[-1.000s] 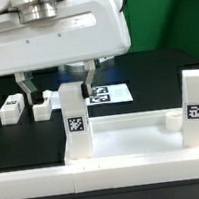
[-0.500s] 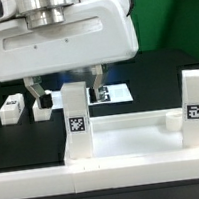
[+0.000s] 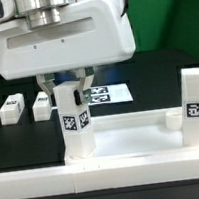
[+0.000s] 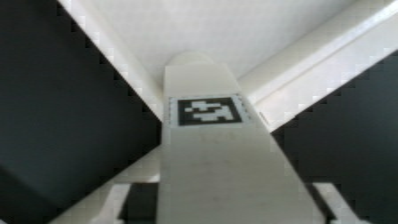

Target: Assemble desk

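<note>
While reading from the exterior view's left: short white square plastic leg (image 3: 10, 108) and its twin (image 3: 41, 105), loose on the black tabletop (image 3: 12, 143), well apart from the work. Next along, the gripper (image 3: 69, 95), pinching the top of an upright tagged white leg (image 3: 76, 126); long axis vertical, straight beneath the wrist, foot at the corner, on that view's left, of the wide white rimmed slab (image 3: 133, 144). Behind, the marker board (image 3: 112, 91). Rightmost, another standing leg (image 3: 196, 106). Probably calls for turning about that vertical axis.
</note>
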You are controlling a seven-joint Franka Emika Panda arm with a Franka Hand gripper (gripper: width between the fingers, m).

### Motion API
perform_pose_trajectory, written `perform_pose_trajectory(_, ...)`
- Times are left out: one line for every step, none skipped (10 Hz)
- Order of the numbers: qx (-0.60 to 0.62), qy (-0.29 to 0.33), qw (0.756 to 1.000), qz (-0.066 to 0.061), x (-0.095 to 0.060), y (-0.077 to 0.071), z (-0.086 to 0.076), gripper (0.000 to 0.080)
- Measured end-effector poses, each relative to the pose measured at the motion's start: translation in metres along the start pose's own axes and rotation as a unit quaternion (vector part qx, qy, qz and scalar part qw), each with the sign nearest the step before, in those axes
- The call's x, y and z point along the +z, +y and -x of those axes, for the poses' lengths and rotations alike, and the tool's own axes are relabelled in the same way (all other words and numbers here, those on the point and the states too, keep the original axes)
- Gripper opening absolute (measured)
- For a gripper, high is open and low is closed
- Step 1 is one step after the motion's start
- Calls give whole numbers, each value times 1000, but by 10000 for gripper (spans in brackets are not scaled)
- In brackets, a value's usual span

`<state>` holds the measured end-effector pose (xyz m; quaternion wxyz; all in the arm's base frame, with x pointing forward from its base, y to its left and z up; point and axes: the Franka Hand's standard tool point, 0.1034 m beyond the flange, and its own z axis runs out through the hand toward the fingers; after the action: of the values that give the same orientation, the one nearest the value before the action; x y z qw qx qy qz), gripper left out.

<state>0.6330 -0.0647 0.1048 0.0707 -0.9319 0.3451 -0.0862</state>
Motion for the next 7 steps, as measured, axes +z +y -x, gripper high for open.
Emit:
perform_pose_trajectory(32, 0, 999, 0, 0, 0, 0, 295)
perform_pose_trajectory(62, 1, 998, 0, 0, 1, -1, 295)
perform_pose_trajectory(80, 1, 997, 0, 0, 1, -1, 295)
perform_pose_trajectory(176, 2, 984, 3, 0, 1, -1, 295)
perform_pose_trajectory(259, 5, 966, 11, 0, 0, 0, 295)
perform_pose_trajectory(326, 4, 945, 28, 1, -4, 3, 295)
perform_pose_trajectory(399, 2, 916, 34, 2, -9, 6, 295)
